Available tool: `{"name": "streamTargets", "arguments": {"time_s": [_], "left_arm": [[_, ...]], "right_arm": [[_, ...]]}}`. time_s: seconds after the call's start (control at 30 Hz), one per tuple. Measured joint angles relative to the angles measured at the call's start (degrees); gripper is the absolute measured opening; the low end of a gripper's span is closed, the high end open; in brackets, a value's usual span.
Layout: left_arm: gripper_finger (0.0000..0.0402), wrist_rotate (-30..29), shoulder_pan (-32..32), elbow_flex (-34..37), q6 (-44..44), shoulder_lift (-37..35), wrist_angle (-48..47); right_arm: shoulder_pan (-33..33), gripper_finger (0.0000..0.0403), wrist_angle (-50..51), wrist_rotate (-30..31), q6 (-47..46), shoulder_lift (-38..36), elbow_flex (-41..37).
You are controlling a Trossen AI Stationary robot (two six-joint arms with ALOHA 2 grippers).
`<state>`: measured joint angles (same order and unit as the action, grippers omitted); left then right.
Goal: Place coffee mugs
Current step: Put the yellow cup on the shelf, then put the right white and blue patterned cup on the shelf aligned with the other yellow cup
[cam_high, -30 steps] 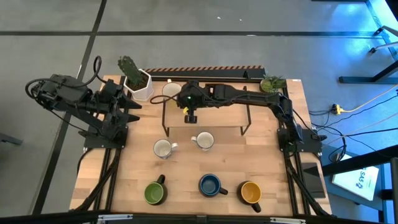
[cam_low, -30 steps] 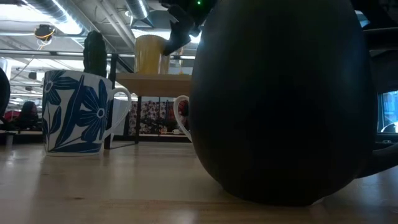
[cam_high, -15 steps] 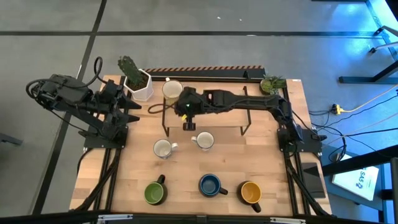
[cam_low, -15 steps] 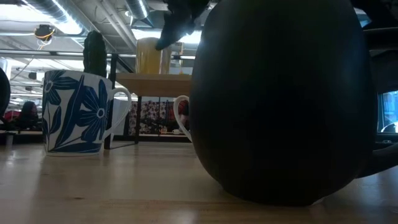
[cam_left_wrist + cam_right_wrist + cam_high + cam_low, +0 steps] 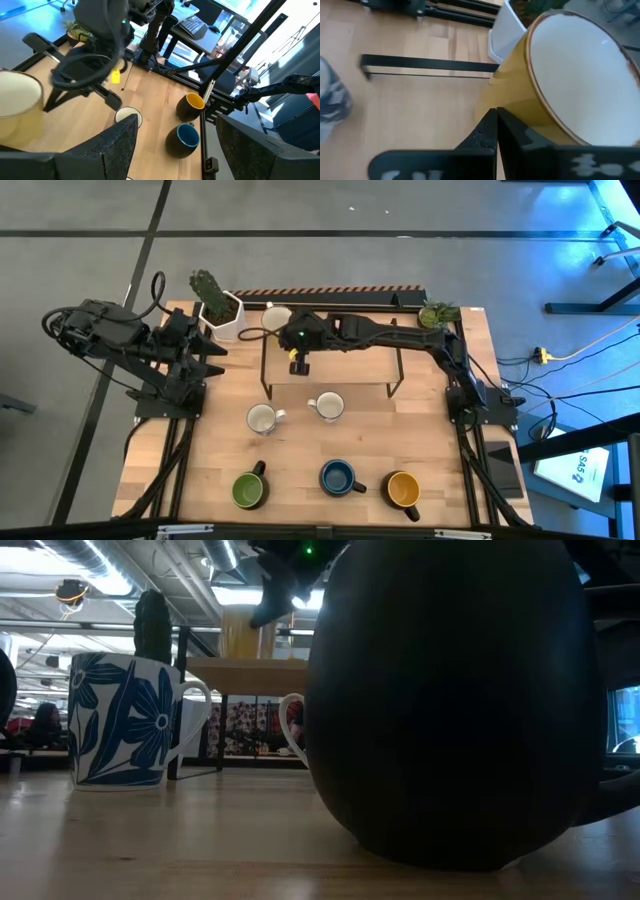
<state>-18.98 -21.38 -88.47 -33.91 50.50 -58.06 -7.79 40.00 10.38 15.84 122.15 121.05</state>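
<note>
A yellow mug with a white inside (image 5: 277,317) stands on the far left end of a wooden shelf (image 5: 340,375). My right gripper (image 5: 287,332) reaches over from the table's right, shut, its tips at the mug's side. Two white mugs (image 5: 261,419) (image 5: 327,406) stand on the table in front of the shelf. Near the front edge stand three dark mugs with green (image 5: 249,490), blue (image 5: 338,477) and orange (image 5: 403,489) insides. My left gripper (image 5: 175,150) hangs open at the table's left, holding nothing. My right gripper has its shut fingertips (image 5: 496,116) against the yellow mug's outer wall (image 5: 520,102), low on the side facing the arm. The fingers slant down from the table's right. The mug stands upright on the shelf.
A white pot with a cactus (image 5: 222,313) stands just left of the yellow mug. A small leafy plant (image 5: 437,313) is at the far right corner. In the low view a dark mug (image 5: 450,700) fills the foreground beside a blue-patterned mug (image 5: 125,720).
My right gripper has swung a little toward the table's near edge and then back toward the far edge, staying shut. The yellow mug has slid slightly along the shelf toward the far edge and stays upright.
</note>
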Motion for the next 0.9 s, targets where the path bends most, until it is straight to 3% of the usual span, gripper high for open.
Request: {"name": "streamTargets", "arguments": {"time_s": [0.2, 0.33, 0.47, 0.63, 0.77, 0.9], "left_arm": [[0.0263, -0.01, 0.01, 0.0, -0.02, -0.01, 0.0], [0.0263, -0.01, 0.0, 0.0, -0.04, -0.02, 0.0], [0.0263, 0.32, 0.0, 0.0, -0.02, -0.04, -0.05], [0.0263, 0.42, 0.0, 0.0, -0.01, -0.31, -0.35], [0.0263, 0.42, 0.0, 0.0, 0.0, -0.31, -0.37], [0.0263, 0.42, 0.01, 0.0, 0.0, -0.26, -0.37]], "right_arm": [[-0.16, 0.0, 0.0, -1.07, 0.98, 0.0, 0.0], [1.0, 0.0, 3.61, -6.23, 0.98, -1.64, -0.04], [4.16, 0.0001, 14.56, -11.01, 0.98, -5.73, 0.05], [9.8, 0.0005, 31.51, -9.97, 1.0, -6.86, -0.01], [14.13, 0.005, 39.44, -10.83, 0.91, -6.07, -0.03], [17.52, 0.0131, 35.17, -7.46, -0.14, -5.9, -2.48]]}}
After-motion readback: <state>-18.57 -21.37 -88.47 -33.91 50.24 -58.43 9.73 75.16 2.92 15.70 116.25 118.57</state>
